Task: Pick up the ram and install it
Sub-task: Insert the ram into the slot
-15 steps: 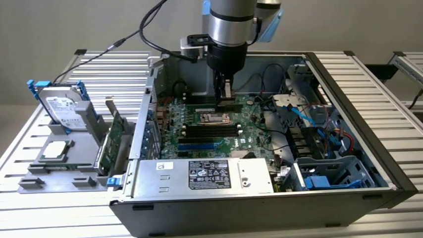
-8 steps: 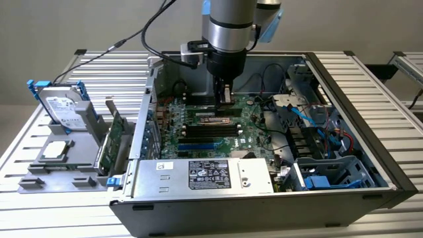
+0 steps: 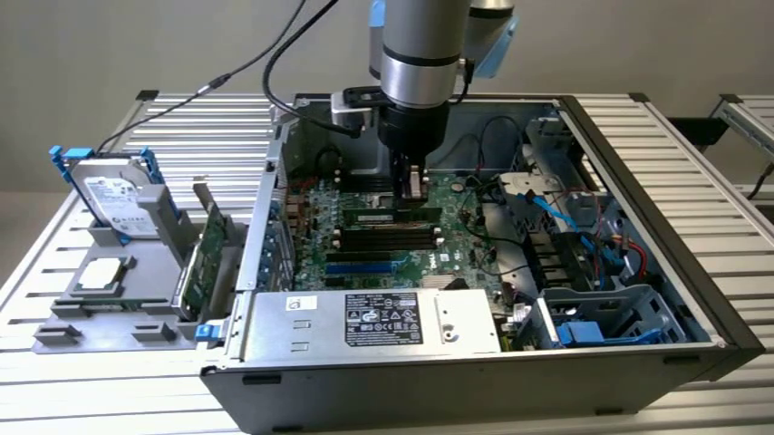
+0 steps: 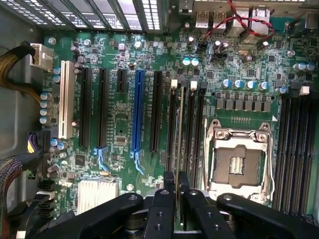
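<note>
- The black two-fingered gripper [image 3: 415,192] is hanging low inside the open dark-grey metal computer case [image 3: 423,399].
- Its fingers are pinching closed on the ram [image 3: 384,216], a long, narrow, thin green circuit-board stick with a pale label.
- The ram is standing on edge directly beneath the gripper, just beside the silver-framed empty processor socket [image 4: 239,164].
- Its long axis is running parallel to the black plastic memory slots [image 4: 200,129] flanking it, between the socket and the glossy blue expansion slot [image 4: 138,114].
- How deeply the ram is sitting in its slot, I cannot tell.
</note>
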Robot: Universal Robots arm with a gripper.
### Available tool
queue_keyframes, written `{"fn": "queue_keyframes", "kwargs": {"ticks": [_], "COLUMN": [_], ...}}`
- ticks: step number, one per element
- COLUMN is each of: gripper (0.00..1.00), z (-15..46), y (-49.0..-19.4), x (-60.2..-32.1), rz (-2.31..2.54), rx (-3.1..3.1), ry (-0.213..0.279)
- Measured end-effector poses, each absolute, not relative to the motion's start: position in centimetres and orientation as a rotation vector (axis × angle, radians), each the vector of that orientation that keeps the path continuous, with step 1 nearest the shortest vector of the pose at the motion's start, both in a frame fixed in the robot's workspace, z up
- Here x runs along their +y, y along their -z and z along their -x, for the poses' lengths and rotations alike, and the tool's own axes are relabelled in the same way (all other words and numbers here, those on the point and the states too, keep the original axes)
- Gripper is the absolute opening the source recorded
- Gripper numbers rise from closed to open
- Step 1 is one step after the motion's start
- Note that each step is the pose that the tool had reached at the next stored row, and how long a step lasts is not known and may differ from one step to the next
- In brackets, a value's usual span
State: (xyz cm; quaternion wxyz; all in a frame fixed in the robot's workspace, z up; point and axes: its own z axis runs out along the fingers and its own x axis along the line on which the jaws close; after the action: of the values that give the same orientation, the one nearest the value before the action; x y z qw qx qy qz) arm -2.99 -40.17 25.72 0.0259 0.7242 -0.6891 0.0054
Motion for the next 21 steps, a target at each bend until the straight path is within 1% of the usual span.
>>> {"fn": "queue_keyframes", "kwargs": {"ticks": [14, 21], "gripper": [0.14, 0.14], "z": [3.1, 3.1], "y": [-23.2, -23.2], "x": [-40.2, -40.2], "rz": [-2.228, -2.221], "rx": [-2.125, -2.118], "ry": [-0.033, -0.024]}}
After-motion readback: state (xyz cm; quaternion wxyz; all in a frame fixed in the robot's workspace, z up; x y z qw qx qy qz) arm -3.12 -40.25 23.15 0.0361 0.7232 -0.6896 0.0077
